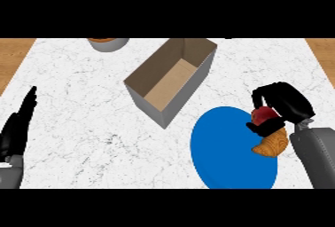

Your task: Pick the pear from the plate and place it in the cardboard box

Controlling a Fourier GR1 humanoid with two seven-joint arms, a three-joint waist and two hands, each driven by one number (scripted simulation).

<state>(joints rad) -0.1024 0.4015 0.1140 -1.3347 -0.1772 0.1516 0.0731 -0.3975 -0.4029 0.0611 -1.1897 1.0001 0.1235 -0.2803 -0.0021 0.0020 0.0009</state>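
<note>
The pear [262, 115] is a small dark red fruit at the right rim of the blue plate [226, 150]. My right hand [286, 104] comes in from the right and curls round it, fingers and thumb hiding most of the fruit. Whether the pear rests on the plate or hangs just above it I cannot tell. The open cardboard box [171, 82] lies up and to the left of the plate, tilted, its brown inside bare. At the view's left edge my left hand [16, 128] rests open, fingers pointing up.
A brown croissant [273, 144] lies on the plate's right rim, right below the pear and against my right forearm. A grey bowl [108, 44] with something orange in it stands at the counter's far edge. The white marble counter ends in wood on both sides.
</note>
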